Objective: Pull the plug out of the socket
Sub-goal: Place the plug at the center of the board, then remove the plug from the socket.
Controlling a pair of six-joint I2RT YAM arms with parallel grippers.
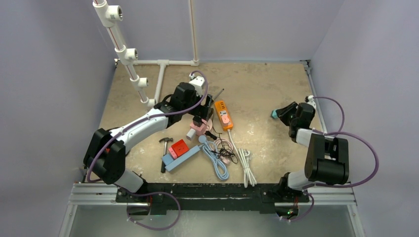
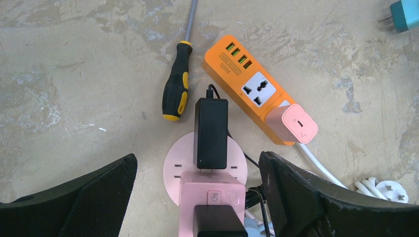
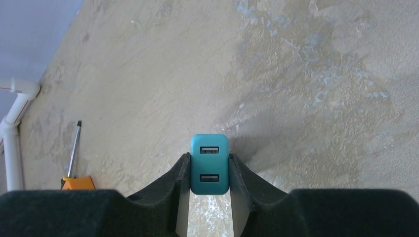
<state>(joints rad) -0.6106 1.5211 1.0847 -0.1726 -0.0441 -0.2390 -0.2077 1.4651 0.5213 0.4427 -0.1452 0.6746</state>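
Left gripper (image 2: 197,162): spread, straddling black plug (image 2: 211,132) in pink socket (image 2: 212,190); close squarely, pull straight out. Right gripper (image 3: 209,172): clamping charger (image 3: 209,148), apparently held off the table.

Pink socket (image 2: 212,195): lower body cut off by the bottom edge, between the left fingers (image 2: 74,197).
Lower black plug (image 2: 220,222): only its top shows there.
Teal charger (image 3: 209,164): both side faces covered by the right fingers (image 3: 170,190).
Screwdriver (image 2: 175,94): shaft tip cut off beyond the left fingertips.
Orange power strip (image 3: 79,182): mostly hidden behind a right finger.

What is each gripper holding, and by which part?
Right gripper pinches the teal USB charger by its two side faces. Left gripper is open over the pink socket, holding nothing.
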